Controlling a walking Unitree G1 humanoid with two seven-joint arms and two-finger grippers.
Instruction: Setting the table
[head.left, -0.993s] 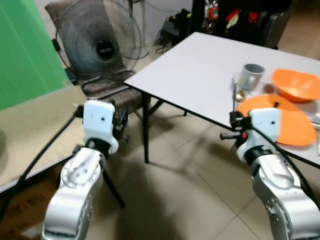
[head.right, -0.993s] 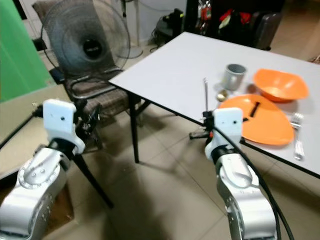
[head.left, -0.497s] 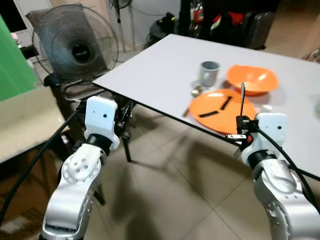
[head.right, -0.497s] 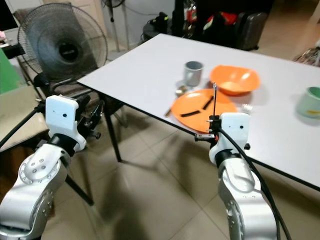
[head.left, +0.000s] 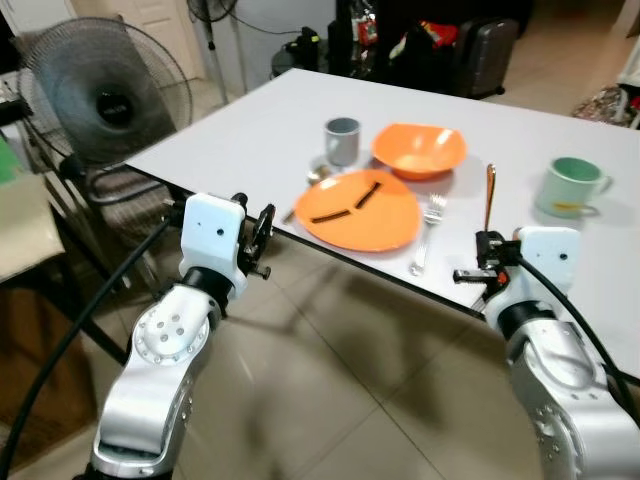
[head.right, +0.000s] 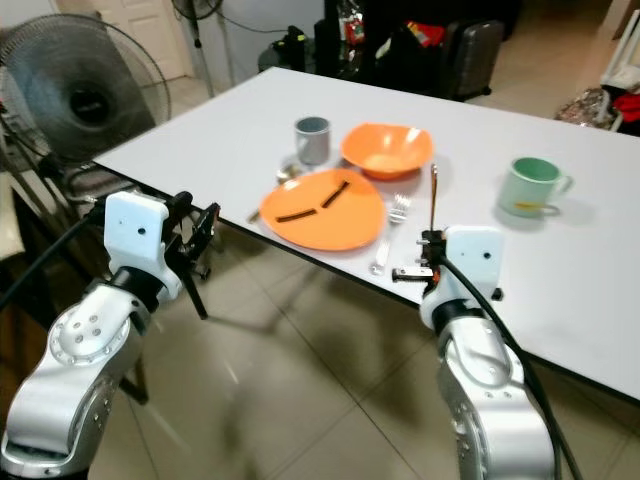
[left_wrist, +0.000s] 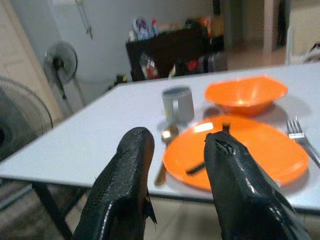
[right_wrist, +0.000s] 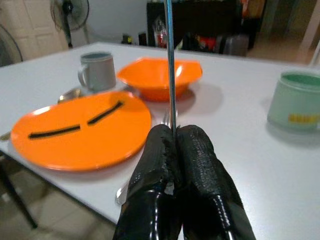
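Note:
My right gripper (right_wrist: 175, 134) is shut on a thin metal utensil (head.left: 490, 198) and holds it upright at the near edge of the white table (head.left: 240, 130). On the table an orange plate (head.left: 360, 208) carries two dark strips. An orange bowl (head.left: 420, 148) and a grey mug (head.left: 342, 140) stand behind the plate. A fork (head.left: 428, 232) lies to the plate's right, a spoon (left_wrist: 165, 145) to its left. A green mug (head.left: 572, 185) stands beyond my right gripper. My left gripper (left_wrist: 175, 147) is open and empty, level with the table edge left of the plate.
A standing fan (head.left: 100, 95) and a chair (head.left: 120, 185) are at the left, close to my left arm. Dark bags and a suitcase (head.left: 480, 50) stand behind the table. Tiled floor (head.left: 340, 380) lies below, between my arms.
The whole picture has shifted: the camera turned right, so the table setting sits centred and the green mug has come into view. My right gripper still holds the utensil upright.

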